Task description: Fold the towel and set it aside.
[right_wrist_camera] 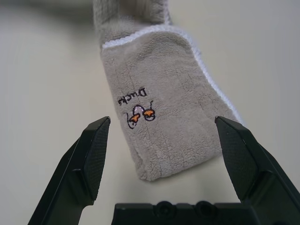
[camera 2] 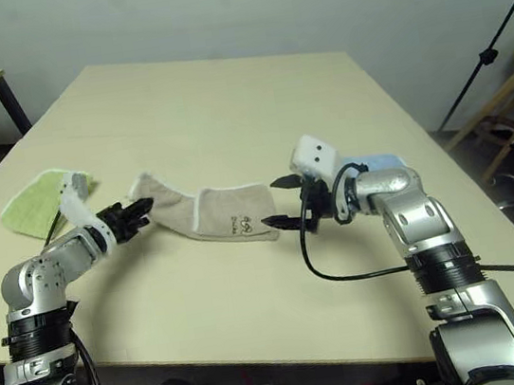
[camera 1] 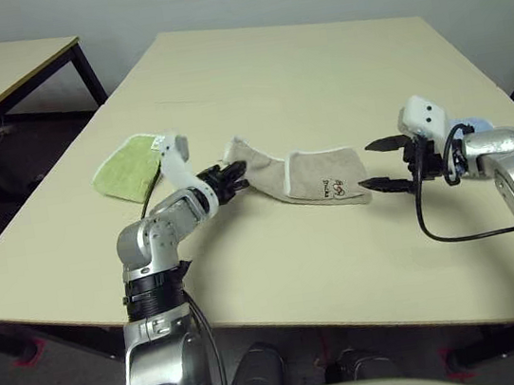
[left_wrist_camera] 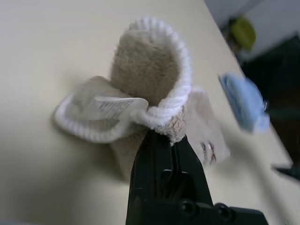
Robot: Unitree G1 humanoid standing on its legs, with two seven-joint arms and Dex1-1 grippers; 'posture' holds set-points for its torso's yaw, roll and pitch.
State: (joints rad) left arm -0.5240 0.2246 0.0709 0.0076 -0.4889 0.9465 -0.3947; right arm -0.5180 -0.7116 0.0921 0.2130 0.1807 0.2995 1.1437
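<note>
Mid-fold: left gripper (camera 1: 235,172), jaws clamped on the beige towel (camera 1: 318,181) end at frame centre, should carry it toward the wide-open right gripper (camera 1: 376,165).

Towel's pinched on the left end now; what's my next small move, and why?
Probably carry the pinched end over toward the right gripper: its open fingers straddle the embroidered end lying flat on the table, while the left gripper already pinches the other end.

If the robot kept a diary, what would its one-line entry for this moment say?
left gripper: shut on towel end | right gripper: open, facing embroidered end | towel: partly folded on table | green towel, blue towel: lying aside
</note>
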